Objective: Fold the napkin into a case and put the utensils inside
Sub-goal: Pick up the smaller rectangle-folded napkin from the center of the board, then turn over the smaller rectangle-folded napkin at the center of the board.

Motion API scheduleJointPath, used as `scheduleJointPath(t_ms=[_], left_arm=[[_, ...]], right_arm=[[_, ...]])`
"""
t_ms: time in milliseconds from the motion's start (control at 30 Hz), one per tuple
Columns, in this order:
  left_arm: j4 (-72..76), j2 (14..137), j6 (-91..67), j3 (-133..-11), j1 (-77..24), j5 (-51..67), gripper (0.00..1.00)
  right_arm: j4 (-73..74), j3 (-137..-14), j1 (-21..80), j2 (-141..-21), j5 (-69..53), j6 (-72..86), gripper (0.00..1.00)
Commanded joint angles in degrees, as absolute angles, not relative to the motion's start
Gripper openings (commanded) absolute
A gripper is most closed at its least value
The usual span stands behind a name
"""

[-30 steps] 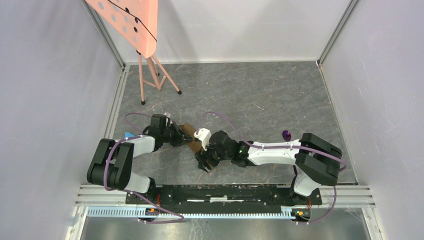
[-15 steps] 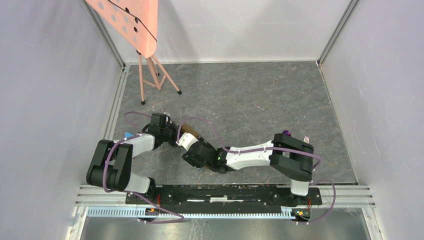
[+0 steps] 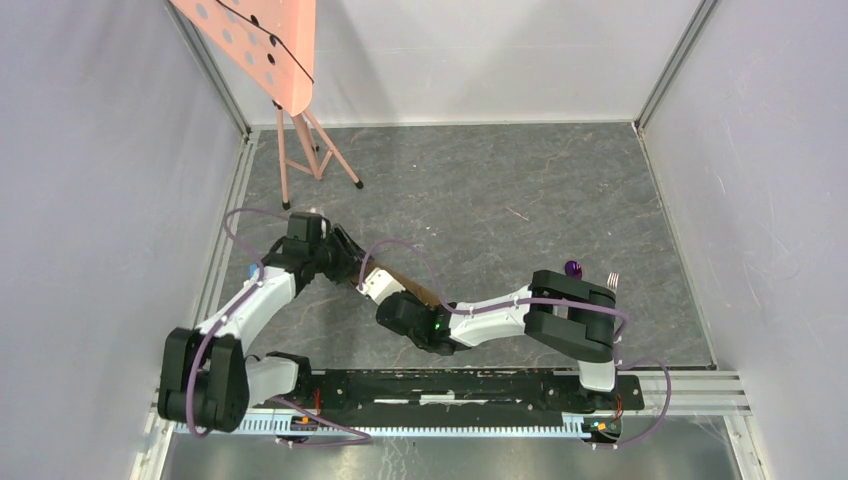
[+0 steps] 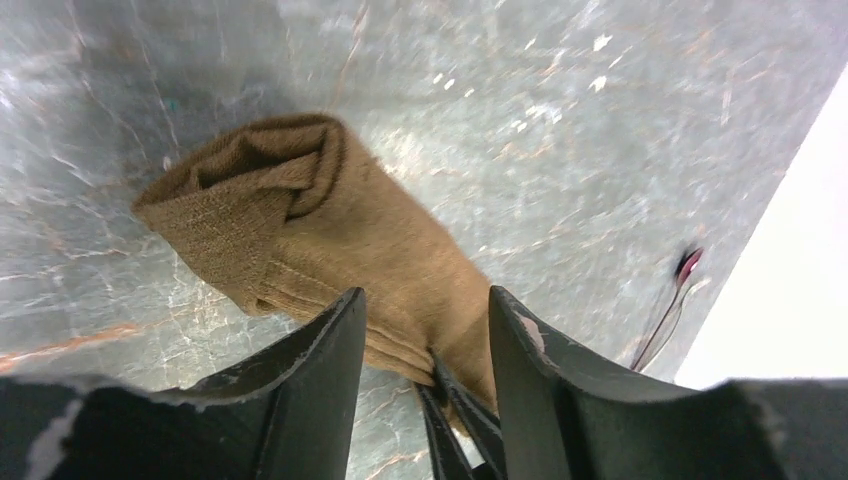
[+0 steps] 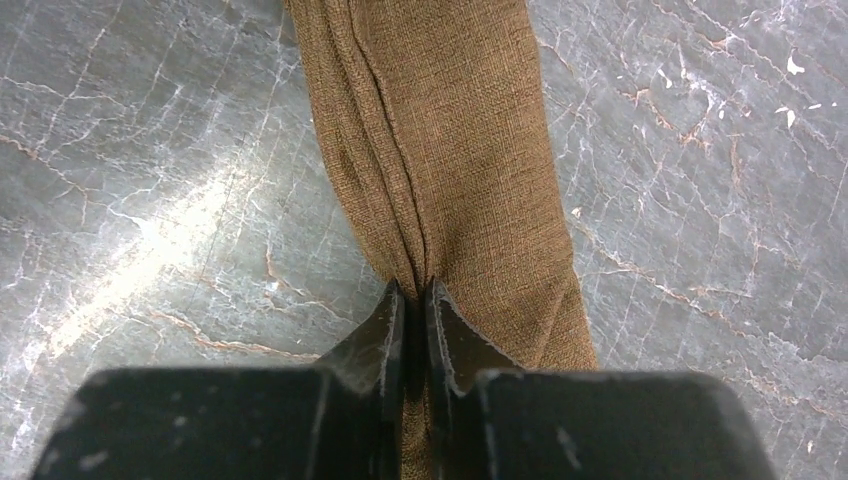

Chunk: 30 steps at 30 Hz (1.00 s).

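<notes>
Several tan-brown layers form the case (image 4: 380, 250), its end apparently open.

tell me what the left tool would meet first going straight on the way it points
Most likely the napkin, folded and lying straight ahead between the left tool's open fingers; how far off is unclear.

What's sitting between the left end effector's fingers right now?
In the left wrist view, the folded napkin runs between the open left end effector fingers, with the right end effector tips pinching it there.
</notes>
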<state>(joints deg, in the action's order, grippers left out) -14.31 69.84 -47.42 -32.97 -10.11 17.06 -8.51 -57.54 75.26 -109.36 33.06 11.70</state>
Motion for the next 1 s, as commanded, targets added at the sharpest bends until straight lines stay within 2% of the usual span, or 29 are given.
scheduleJointPath(t_ms=[0, 167, 300, 400, 533, 667, 800, 967], left_arm=[[-24.5, 62.5, -41.5, -39.6, -9.7, 8.7, 0.57], [-29.0, 59.5, -39.6, -40.4, -9.7, 4.4, 0.59], [-31.2, 57.4, -38.9, -39.7, -9.6, 3.1, 0.58], [-34.1, 54.9, -37.7, -40.8, -9.6, 1.3, 0.58], [-38.5, 50.8, -36.0, -44.0, -9.6, 0.2, 0.58], [-42.2, 47.9, -34.8, -47.2, -9.6, -1.8, 0.58], [-44.0, 46.8, -34.0, -48.5, -9.6, -1.6, 0.58], [-44.7, 46.9, -33.4, -49.2, -9.6, -0.5, 0.58]], right_arm=[[-9.5, -57.1, 75.0, -109.5, 34.3, 10.8, 0.08], [-9.2, -58.6, 75.1, -108.8, 31.2, 9.3, 0.0], [-6.2, -60.9, 74.6, -107.0, 24.4, 10.4, 0.0], [-3.6, -62.4, 72.2, -104.5, 12.6, 15.6, 0.0], [-4.2, -61.9, 66.9, -103.3, -9.2, 25.9, 0.0], [-18.8, -54.2, 61.6, -102.9, -27.5, 40.9, 0.0], [-27.6, -50.4, 59.2, -102.8, -34.6, 50.6, 0.0], [-58.9, -39.4, 54.6, -107.7, -43.0, 74.6, 0.0]])
